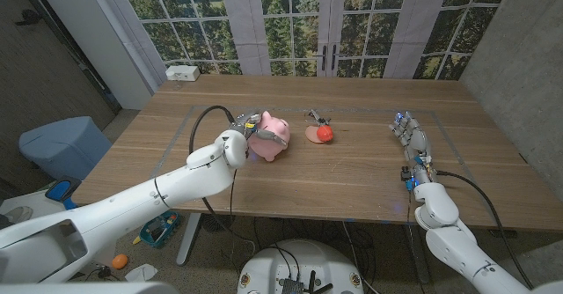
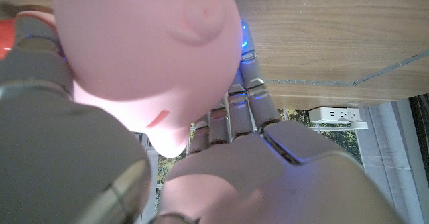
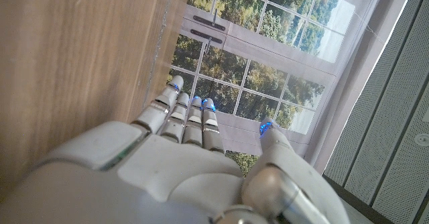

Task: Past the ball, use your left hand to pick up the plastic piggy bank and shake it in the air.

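Observation:
A pink plastic piggy bank [image 1: 274,136] is in the grip of my left hand [image 1: 251,139] near the table's middle left; whether it still touches the wood I cannot tell. The left wrist view has the pig's pink body [image 2: 147,49] close up, pressed against my left hand [image 2: 255,143] with fingers [image 2: 234,110] wrapped along it. A small red ball [image 1: 325,133] lies just right of the pig on a pinkish flat piece [image 1: 312,135]. My right hand [image 1: 410,137] stands at the table's right with fingers [image 3: 181,113] straight and nothing in it.
A small dark object [image 1: 315,115] lies behind the ball. A white power strip [image 1: 182,73] sits at the table's far left corner. Grey tape lines [image 1: 369,108] mark a rectangle on the wood. A blue bin [image 1: 62,144] stands off the table's left side.

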`<state>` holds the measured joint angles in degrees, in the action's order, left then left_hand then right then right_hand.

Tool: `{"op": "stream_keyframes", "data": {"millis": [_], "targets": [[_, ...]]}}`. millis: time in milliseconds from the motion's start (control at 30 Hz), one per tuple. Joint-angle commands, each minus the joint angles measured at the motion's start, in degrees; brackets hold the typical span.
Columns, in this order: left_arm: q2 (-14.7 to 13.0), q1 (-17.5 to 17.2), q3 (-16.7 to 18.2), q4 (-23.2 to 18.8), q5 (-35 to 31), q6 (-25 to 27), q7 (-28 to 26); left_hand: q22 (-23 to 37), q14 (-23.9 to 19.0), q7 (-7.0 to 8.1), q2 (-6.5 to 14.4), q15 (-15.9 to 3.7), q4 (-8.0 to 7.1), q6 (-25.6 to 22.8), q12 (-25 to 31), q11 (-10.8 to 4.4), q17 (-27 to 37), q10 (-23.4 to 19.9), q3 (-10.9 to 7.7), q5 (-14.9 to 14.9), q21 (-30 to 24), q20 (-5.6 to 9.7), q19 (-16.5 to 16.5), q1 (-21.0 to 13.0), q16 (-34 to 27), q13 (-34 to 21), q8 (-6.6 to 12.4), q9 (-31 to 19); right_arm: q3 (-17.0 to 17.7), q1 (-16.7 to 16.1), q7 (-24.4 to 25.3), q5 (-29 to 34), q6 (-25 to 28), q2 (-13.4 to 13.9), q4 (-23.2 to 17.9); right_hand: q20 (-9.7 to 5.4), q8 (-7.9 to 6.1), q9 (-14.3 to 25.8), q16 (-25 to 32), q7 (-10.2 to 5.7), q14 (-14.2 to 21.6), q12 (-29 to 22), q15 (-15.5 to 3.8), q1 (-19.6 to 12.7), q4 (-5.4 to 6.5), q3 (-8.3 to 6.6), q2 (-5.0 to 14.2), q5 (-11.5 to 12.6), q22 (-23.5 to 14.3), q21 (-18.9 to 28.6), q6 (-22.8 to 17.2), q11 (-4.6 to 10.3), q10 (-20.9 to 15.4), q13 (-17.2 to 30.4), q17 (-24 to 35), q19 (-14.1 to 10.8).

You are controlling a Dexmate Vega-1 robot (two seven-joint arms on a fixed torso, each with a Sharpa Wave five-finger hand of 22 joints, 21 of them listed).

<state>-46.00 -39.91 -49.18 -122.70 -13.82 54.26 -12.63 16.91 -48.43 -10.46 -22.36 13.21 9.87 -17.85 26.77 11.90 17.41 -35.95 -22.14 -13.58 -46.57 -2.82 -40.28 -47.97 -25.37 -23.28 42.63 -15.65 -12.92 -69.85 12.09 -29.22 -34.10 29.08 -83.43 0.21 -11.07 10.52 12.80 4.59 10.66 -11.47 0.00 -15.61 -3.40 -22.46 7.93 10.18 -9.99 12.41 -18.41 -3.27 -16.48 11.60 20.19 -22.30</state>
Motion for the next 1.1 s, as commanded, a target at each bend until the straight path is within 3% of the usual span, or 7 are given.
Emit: {"op": "stream_keyframes", "data": {"millis": [33, 333, 667, 1100], "targets": [[0.5, -8.5, 9.1, -1.5, 1.3, -7.3, -7.7, 0.3, -23.4, 10.54, 25.9, -26.87, 0.32, -29.0, 0.7, -21.60, 1.2, -26.5, -2.18, -0.5, -0.6, 11.19, -4.8, -26.6, -0.8, -2.6, 0.48, -0.1, -0.6, 0.7, -0.4, 0.1, 0.4, -0.1, 0.0, -0.11, -0.15, 0.1, 0.3, -0.04, 0.4, -0.3, -0.06, -0.4, -0.26, 0.07, 0.24, 0.0, -0.2, 0.0, -0.4, -0.06, -0.5, 0.2, 0.2, -0.5], [0.6, -11.5, 12.8, -1.1, 2.4, -10.7, -9.6, 0.4, -24.0, 10.64, 26.0, -26.80, 0.13, -28.9, 0.6, -21.46, 2.0, -26.5, -2.04, -0.9, -1.6, 10.96, -3.8, -26.5, -1.3, -3.2, 0.27, 0.3, -1.7, 2.1, -2.0, -0.3, 0.7, -0.2, 0.8, -0.07, -0.15, 0.1, 0.3, -0.07, 0.4, -0.3, -0.12, -0.3, -0.36, 0.13, 0.29, 0.0, -0.2, -0.1, -0.5, 0.00, -0.5, 0.2, 0.1, -0.6], [1.6, -15.6, 18.7, 0.8, 5.2, -17.7, -13.6, 0.4, -23.7, 10.83, 26.1, -26.77, 0.07, -28.6, 0.3, -21.50, 2.6, -26.3, -2.01, -1.3, -2.6, 10.91, -2.9, -26.4, -1.3, -3.9, 0.19, 0.3, -3.1, 3.9, -3.3, -0.5, 1.3, -0.5, 1.9, -0.11, -0.14, 0.1, 0.3, -0.07, 0.3, -0.3, -0.17, -0.3, -0.45, 0.18, 0.32, 0.0, -0.2, -0.2, -0.5, 0.08, -0.5, 0.2, 0.0, -0.6], [2.5, -16.0, 21.9, 4.3, 7.0, -23.0, -14.9, 0.3, -23.2, 10.97, 26.2, -26.76, 0.06, -28.2, 0.0, -21.64, 3.4, -26.3, -2.00, -1.8, -4.0, 11.12, -1.4, -26.2, -1.0, -4.9, 0.31, 0.0, -4.7, 5.4, -4.5, -0.8, 2.5, -0.8, 2.7, -0.08, -0.13, 0.1, 0.3, 0.04, 0.3, -0.3, -0.16, -0.2, -0.59, 0.25, 0.35, 0.0, -0.2, -0.2, -0.5, 0.00, -0.6, 0.2, 0.0, -0.6]]}}
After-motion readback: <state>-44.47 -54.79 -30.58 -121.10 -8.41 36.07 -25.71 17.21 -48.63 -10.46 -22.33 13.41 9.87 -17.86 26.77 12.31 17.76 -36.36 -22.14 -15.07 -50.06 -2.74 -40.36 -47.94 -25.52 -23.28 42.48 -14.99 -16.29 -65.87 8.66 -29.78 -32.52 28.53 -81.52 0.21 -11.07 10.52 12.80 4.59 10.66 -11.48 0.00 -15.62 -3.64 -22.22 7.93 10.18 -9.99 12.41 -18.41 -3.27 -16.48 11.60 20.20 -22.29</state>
